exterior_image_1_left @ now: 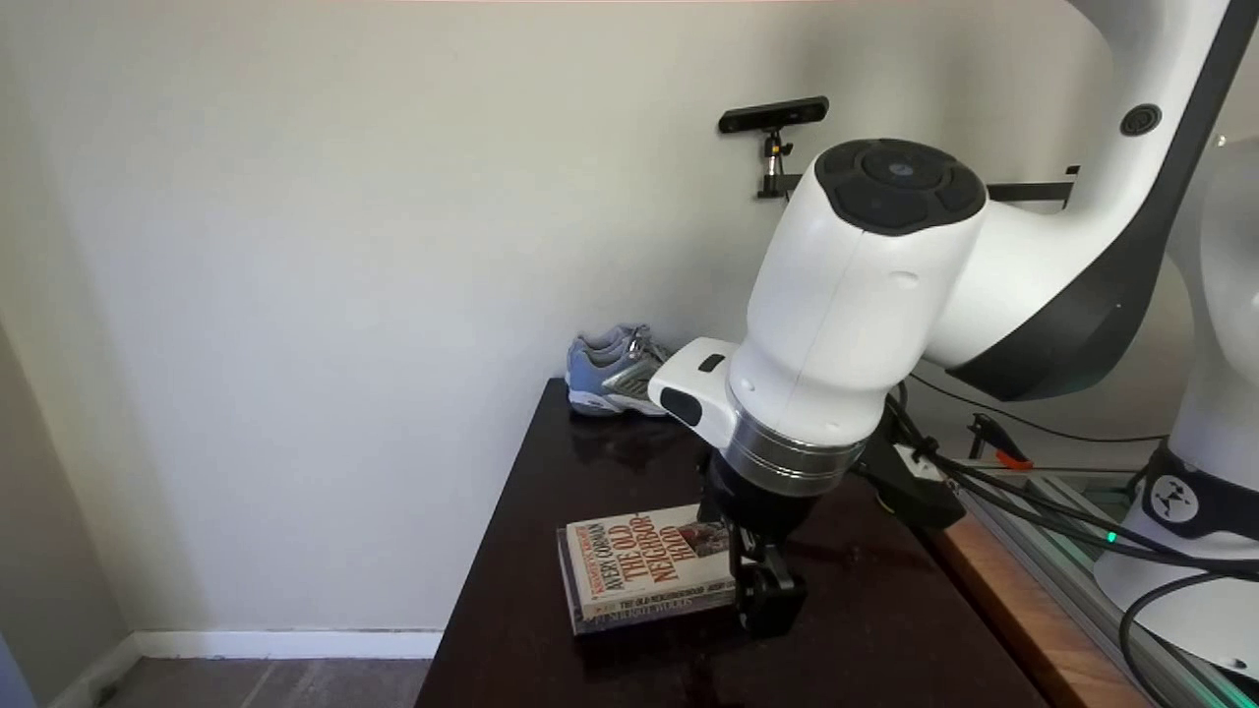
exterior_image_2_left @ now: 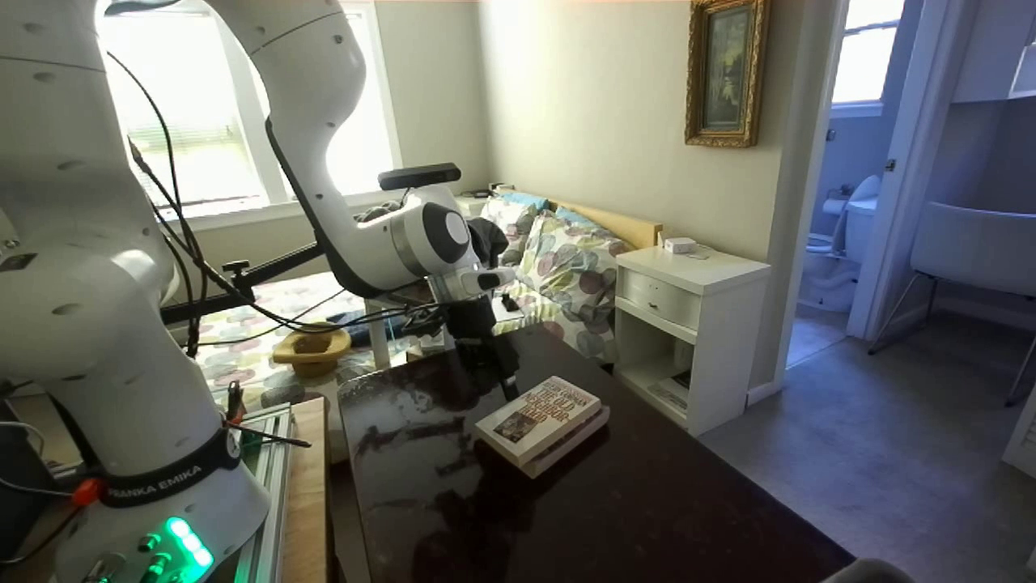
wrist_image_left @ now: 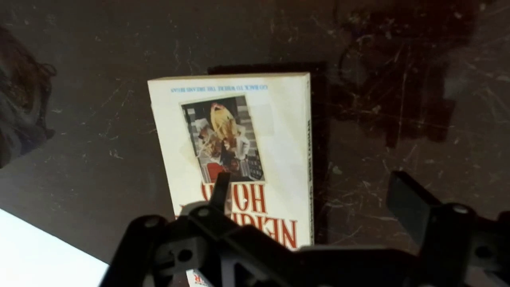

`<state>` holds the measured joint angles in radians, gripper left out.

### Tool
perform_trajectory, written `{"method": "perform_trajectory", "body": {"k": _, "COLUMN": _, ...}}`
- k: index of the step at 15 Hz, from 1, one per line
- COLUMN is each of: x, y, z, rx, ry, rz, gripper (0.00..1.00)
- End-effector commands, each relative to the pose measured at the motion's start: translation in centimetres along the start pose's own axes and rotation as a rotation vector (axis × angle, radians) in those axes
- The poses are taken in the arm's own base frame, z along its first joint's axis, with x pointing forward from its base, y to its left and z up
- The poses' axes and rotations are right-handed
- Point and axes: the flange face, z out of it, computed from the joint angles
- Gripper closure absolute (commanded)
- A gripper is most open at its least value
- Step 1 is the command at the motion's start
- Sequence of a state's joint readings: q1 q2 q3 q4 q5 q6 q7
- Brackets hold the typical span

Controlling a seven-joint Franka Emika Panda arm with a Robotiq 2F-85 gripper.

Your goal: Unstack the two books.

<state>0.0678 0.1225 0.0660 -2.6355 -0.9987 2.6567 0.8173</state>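
Observation:
Two books lie stacked flat on the dark table. The upper book (exterior_image_1_left: 629, 565) has a beige cover with reddish lettering; it also shows in an exterior view (exterior_image_2_left: 558, 409) and the wrist view (wrist_image_left: 283, 139). The lower book (exterior_image_1_left: 629, 618) shows only its edges, also in an exterior view (exterior_image_2_left: 573, 442); the upper book covers the rest. My gripper (wrist_image_left: 312, 187) is open with nothing between its fingers. In the wrist view one finger overlaps the upper cover and the other lies over bare table past the spine. In an exterior view the gripper (exterior_image_1_left: 745, 565) is at the stack's right end; contact is unclear.
Grey-blue sneakers (exterior_image_1_left: 605, 374) stand at the table's far corner by the wall. The dark table (exterior_image_2_left: 647, 502) has an edge above the floor. A white nightstand (exterior_image_2_left: 720, 340) and a bed stand beyond it. Cables hang along the arm.

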Motion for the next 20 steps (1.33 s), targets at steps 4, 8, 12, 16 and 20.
{"method": "perform_trajectory", "body": {"k": 4, "x": 0.1, "y": 0.2, "z": 0.5, "rx": -0.094, "ry": -0.006, "rz": -0.072, "gripper": 0.00}}
{"method": "perform_trajectory", "body": {"k": 8, "x": -0.1, "y": 0.4, "z": 0.7, "rx": -0.122, "ry": 0.008, "rz": -0.098, "gripper": 0.00}}
{"method": "perform_trajectory", "body": {"k": 12, "x": -0.2, "y": 0.2, "z": 1.3, "rx": -0.153, "ry": 0.030, "rz": -0.082, "gripper": 0.00}}
{"method": "perform_trajectory", "body": {"k": 16, "x": -0.6, "y": 0.0, "z": 2.2, "rx": -0.181, "ry": 0.032, "rz": -0.069, "gripper": 0.00}}
{"method": "perform_trajectory", "body": {"k": 20, "x": -1.0, "y": -0.1, "z": 2.9, "rx": -0.203, "ry": 0.028, "rz": -0.057, "gripper": 0.00}}
